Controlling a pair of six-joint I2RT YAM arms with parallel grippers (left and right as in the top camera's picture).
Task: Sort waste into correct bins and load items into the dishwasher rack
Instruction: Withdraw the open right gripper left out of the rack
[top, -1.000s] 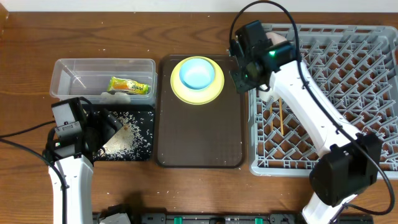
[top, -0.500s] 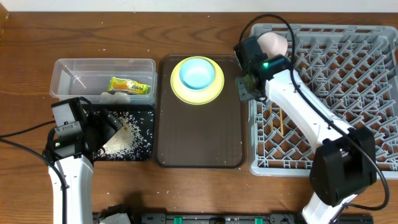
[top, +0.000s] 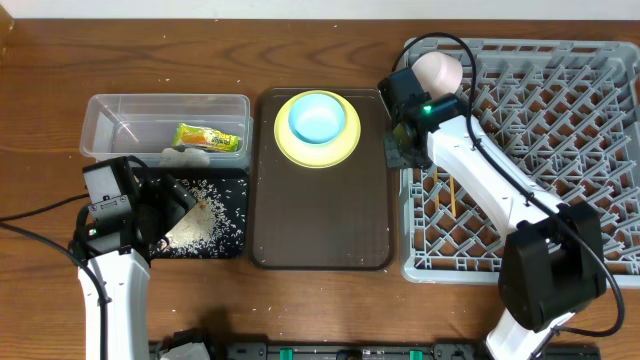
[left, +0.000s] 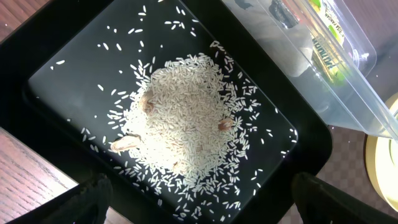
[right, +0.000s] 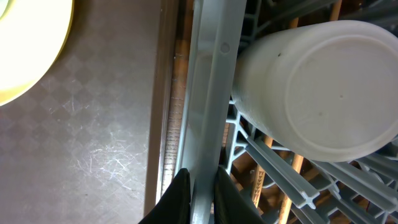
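Right gripper (right: 200, 182) pinched narrow on the dishwasher rack (top: 560, 120) rim, pinkish-white bowl (top: 437, 68) base-up in the rack just beside, left gripper (left: 202, 199) spread wide and empty above rice (left: 183, 118) in the black tray (left: 56, 81).

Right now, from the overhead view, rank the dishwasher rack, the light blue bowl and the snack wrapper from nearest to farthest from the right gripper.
1. The dishwasher rack: right side; its left wall sits between the fingers of the right gripper.
2. The light blue bowl: on the yellow plate, left of the gripper.
3. The snack wrapper: in the clear tub, far left.
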